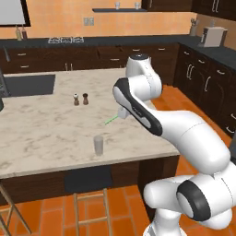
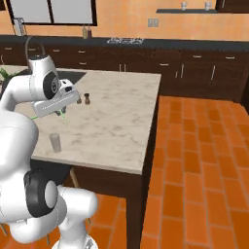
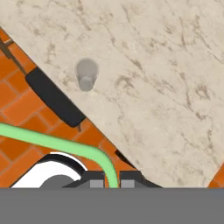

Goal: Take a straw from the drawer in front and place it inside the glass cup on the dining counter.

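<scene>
My gripper (image 1: 120, 115) hangs above the beige dining counter (image 1: 50, 129), shut on the light-green straw (image 1: 110, 120), which sticks out to the left of the hand. In the hand view the straw (image 3: 52, 142) rises between my fingertips (image 3: 98, 180) and bends off to the left. The clear glass cup (image 1: 98, 144) stands upright near the counter's front edge, below and to the left of the gripper and apart from the straw. From the right base view the gripper (image 2: 62, 112) is above and right of the cup (image 2: 55, 142). The cup (image 3: 86, 75) also appears from above, empty.
Salt and pepper shakers (image 1: 81, 99) stand mid-counter behind the cup. A black-seated stool (image 1: 87, 179) sits under the front edge. A sink (image 1: 27, 85) is set into the counter's far left. Dark cabinets (image 1: 203, 78) line the back and right; orange brick floor (image 2: 194, 160) lies to the right.
</scene>
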